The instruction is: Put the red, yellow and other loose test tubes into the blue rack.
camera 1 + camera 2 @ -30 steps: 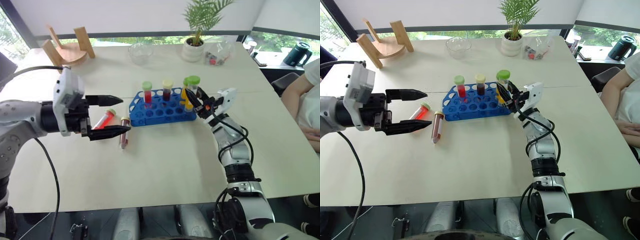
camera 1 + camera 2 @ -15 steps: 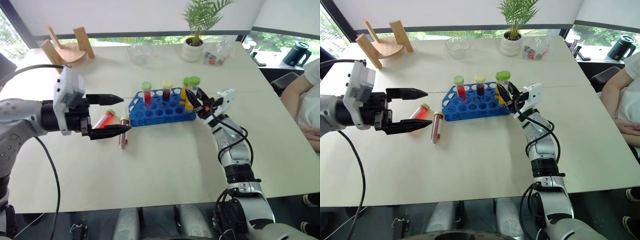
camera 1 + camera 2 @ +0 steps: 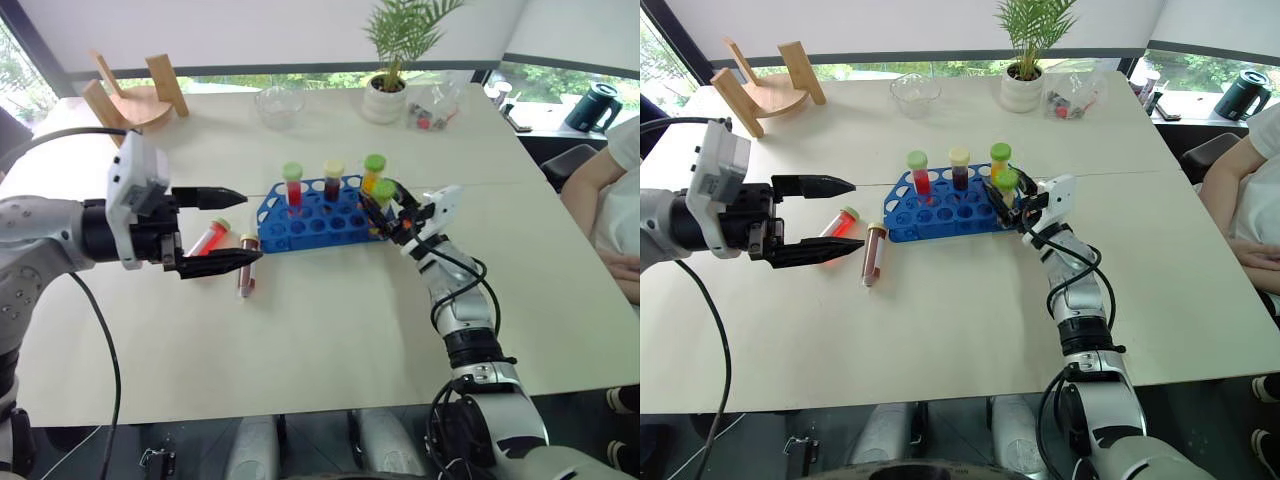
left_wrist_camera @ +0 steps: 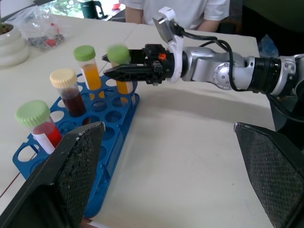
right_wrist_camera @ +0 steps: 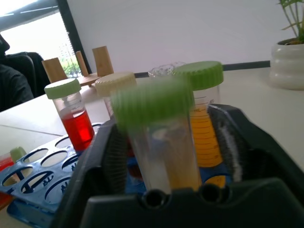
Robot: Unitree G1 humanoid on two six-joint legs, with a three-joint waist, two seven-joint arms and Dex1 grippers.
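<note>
The blue rack [image 3: 318, 222] holds a red tube [image 3: 293, 187], a maroon tube [image 3: 333, 181] and a yellow tube [image 3: 373, 172], all upright. A second green-capped yellow tube [image 5: 161, 137] stands at the rack's right end. My right gripper [image 3: 386, 211] is open around it, with its fingers [image 5: 111, 156] apart on either side. Two loose test tubes lie on the table left of the rack, a red one [image 3: 210, 239] and a maroon one [image 3: 247, 267]. My left gripper [image 3: 250, 226] hangs open just above and beside them, holding nothing.
A wooden stand [image 3: 136, 94] sits at the far left corner. A glass bowl [image 3: 280, 105], a potted plant [image 3: 388, 92] and a plastic bag [image 3: 440, 106] line the far edge. A seated person [image 3: 612, 205] is at the table's right side.
My right gripper has opened, and the green-capped yellow tube it held has dropped lower into the rack. The left arm has not moved.
</note>
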